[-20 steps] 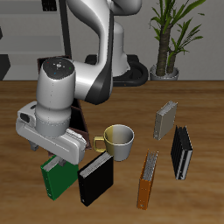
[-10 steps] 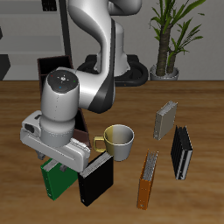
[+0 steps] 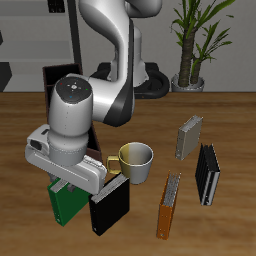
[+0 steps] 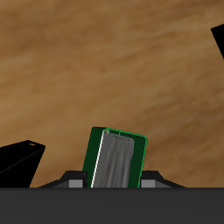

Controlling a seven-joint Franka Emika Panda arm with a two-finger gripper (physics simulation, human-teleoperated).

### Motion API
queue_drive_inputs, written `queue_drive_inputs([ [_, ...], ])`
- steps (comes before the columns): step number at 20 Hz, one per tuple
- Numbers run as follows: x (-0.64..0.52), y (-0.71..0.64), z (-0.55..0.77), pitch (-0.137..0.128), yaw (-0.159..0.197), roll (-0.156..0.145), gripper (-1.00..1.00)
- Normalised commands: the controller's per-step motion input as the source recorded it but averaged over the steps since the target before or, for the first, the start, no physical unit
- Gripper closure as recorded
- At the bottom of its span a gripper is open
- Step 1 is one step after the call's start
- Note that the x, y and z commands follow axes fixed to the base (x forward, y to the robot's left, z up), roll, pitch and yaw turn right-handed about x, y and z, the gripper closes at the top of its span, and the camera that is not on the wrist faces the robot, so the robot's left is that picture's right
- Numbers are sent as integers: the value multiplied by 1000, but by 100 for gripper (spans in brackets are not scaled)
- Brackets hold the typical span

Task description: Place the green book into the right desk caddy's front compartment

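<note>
Directly over the green book, the hand's fingers are on either side of it.

A glossy black hardcover book is seen on the wooden bench near its front edge. A white ceramic mug with a yellow handle stands just behind it. An orange book, a grey book and a black-and-white book stand nearby. A potted plant is seen behind.

White glossy arm, rounded joints, grey wrist block.
</note>
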Motion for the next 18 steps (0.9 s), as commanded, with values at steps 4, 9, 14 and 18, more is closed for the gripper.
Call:
queue_drive_inputs([
  [4,-180,-54,360,-41,30,-19,100],
  [9,-286,-83,549,-68,29,-20,100],
  [14,-465,-34,745,-95,48,-17,100],
  [18,-439,115,600,-69,36,7,100],
])
